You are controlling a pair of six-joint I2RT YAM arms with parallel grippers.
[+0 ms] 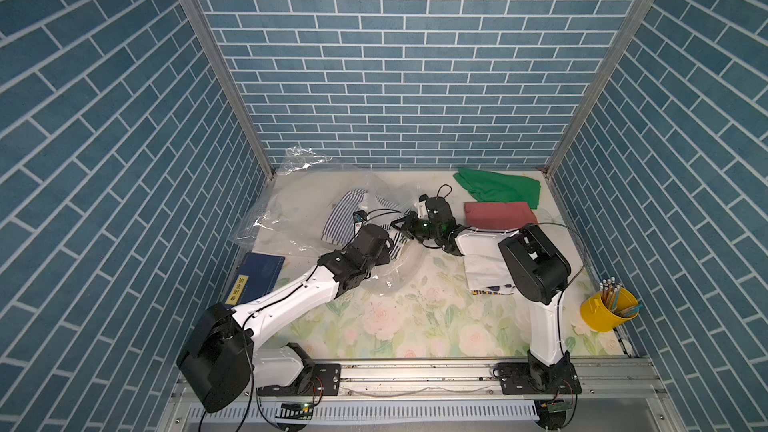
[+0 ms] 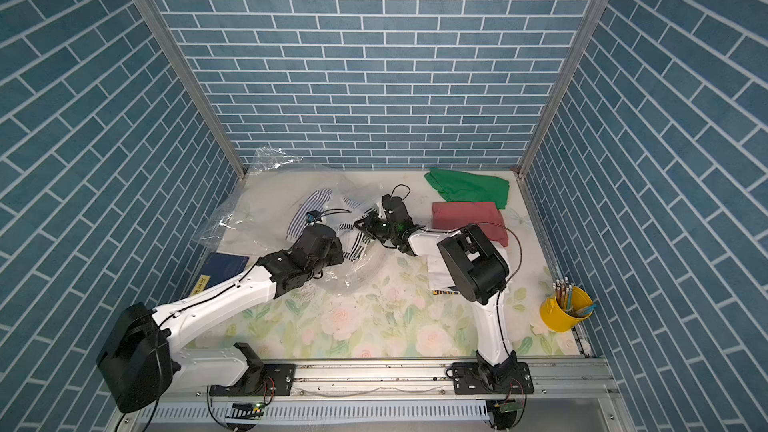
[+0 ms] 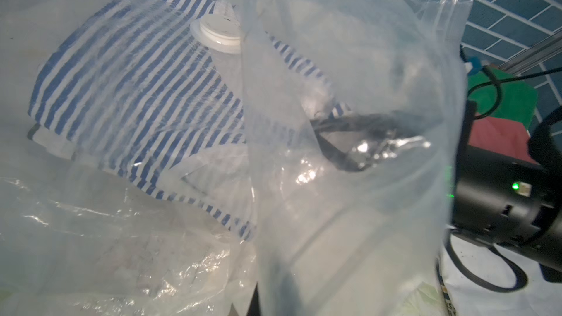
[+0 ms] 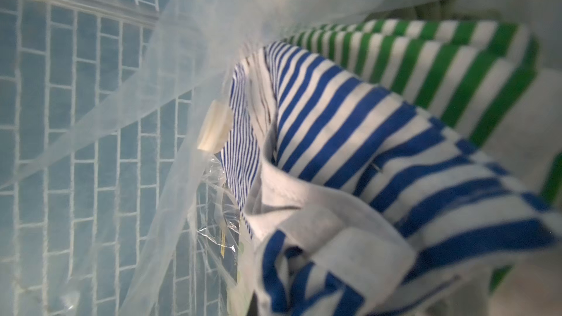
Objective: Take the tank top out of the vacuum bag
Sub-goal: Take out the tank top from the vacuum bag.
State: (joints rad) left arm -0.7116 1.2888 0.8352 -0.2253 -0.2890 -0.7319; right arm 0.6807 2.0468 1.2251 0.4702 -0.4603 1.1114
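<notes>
1. Grips: the right gripper (image 1: 400, 226), reaching in through the bag's mouth, is closed on a bunched fold of the tank top (image 1: 345, 218); the left gripper (image 1: 386, 238) is closed as well, apparently on the film at the mouth, though its fingertips are hidden.
2. Position: most of the tank top lies inside the vacuum bag (image 1: 291, 201) at the back left of the table, beneath the round white valve (image 3: 217, 33); only the pinched end is near the opening.
3. Step in hand, as I judge it: drawing the cloth out; pull the right arm low and along the bag's length, so the fabric slides rather than lifting the bag.
4. Counter-hold: the left grip should stay firm and raised; otherwise the whole bag may drag along.
5. Risks: a thin fold may slip; straps may snag at the mouth; go slowly.
</notes>
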